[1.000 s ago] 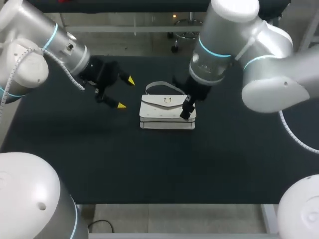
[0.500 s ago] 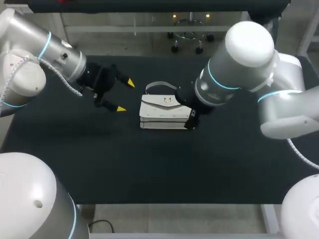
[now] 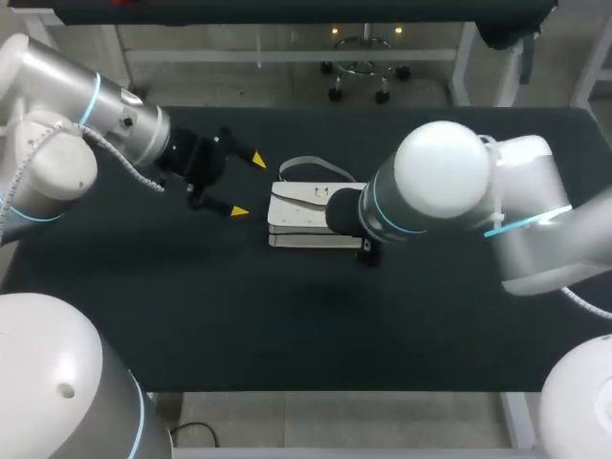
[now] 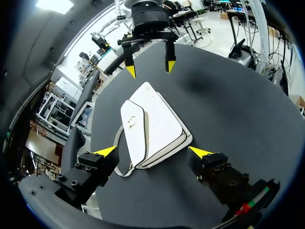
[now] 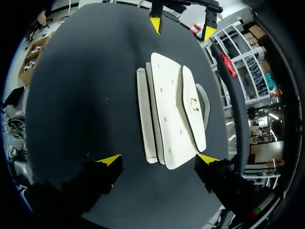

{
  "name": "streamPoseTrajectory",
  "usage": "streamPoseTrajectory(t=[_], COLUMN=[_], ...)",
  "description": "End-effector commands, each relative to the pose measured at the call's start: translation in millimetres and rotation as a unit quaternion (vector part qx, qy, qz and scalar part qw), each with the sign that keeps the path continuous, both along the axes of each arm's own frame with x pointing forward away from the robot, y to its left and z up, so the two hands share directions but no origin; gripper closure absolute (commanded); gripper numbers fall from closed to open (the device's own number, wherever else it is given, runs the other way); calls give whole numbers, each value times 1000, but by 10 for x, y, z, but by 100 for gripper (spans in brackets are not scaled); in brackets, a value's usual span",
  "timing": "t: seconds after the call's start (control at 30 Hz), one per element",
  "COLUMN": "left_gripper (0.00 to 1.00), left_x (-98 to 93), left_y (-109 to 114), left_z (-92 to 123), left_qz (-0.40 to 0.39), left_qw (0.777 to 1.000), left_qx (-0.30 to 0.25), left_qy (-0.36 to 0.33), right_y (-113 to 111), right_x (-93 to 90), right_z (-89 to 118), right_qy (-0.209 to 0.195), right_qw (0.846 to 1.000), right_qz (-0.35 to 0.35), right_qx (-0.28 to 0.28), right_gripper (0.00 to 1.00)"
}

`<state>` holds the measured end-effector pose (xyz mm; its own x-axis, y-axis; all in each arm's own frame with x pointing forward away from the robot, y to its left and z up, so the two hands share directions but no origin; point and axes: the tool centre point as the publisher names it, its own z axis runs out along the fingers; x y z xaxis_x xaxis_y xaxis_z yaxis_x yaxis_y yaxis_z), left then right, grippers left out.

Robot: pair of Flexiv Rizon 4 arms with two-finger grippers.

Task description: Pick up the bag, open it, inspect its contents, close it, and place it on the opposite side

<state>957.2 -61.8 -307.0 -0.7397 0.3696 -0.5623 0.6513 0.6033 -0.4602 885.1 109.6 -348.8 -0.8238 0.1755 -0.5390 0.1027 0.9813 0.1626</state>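
Lower now, right pincer (image 5: 158, 160) hangs wide open and empty at the white handbag (image 3: 306, 225), left pincer (image 3: 249, 186) open and empty beside it

White bag (image 3: 304, 217) lies flat mid-table, flap closed, grey strap (image 3: 311, 163) looped behind

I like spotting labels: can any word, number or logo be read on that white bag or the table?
No readable text anywhere.
White bag: only a small gold clasp, no lettering to make out.
Black table: no print.
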Motion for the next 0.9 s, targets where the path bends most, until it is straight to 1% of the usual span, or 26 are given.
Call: streamPoseTrajectory(t=[0.03,0.2,0.27,0.33,0.43,0.53,0.73,0.9], left_gripper=[0,0,0,0,0,0,0,0], left_x=[56,90,100,114,134,153,172,177], left_y=[-68,-159,-192,-218,-262,-303,-342,-379], left_z=[-32,-38,-33,-30,-42,-62,-69,-72], left_qz=[-5,-17,-22,-26,-29,-35,-50,-57], left_qw=[1000,1000,1000,1000,1000,999,999,998], left_qx=[-5,0,3,4,9,14,13,16], left_qy=[0,0,-1,-1,-4,-2,-1,-2], right_y=[162,209,216,208,178,161,133,113], right_x=[97,149,169,209,246,259,333,391], right_z=[-161,-156,-153,-163,-176,-176,-206,-245], right_qy=[-38,-55,-60,-60,-57,-61,-64,-65], right_qw=[999,998,998,998,998,998,997,997], right_qz=[-9,-4,2,0,1,4,14,18], right_qx=[-12,-18,-24,-31,-27,-32,-43,-47], right_gripper=[0,1,14,40,49,55,60,60])
